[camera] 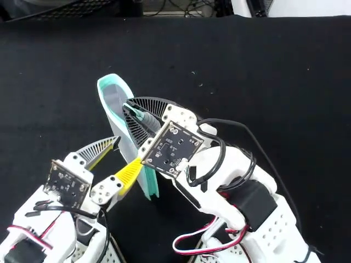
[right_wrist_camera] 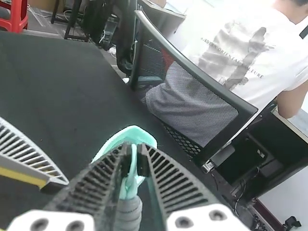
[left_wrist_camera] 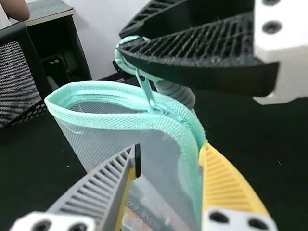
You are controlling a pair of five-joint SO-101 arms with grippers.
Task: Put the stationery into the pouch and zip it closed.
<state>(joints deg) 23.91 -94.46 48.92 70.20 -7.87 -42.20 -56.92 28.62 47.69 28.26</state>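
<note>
Nearest, the pouch [left_wrist_camera: 120, 130] is held up above the desk [camera: 247, 71] and flanked at its near end by the left gripper [camera: 129, 153], whose grey and yellow fingers are part open around the mesh walls, evidently to brace it against a pull. Beyond, the zipper pull [left_wrist_camera: 147, 89] is pinched by the right gripper [right_wrist_camera: 133, 156], its black fingers brought almost together on the teal tab. A grey ribbed item [left_wrist_camera: 177, 91], possibly stationery, is seen beside the slider. Farther off, the mouth gapes, so zipping is judged unfinished. The contents cannot be made out.
</note>
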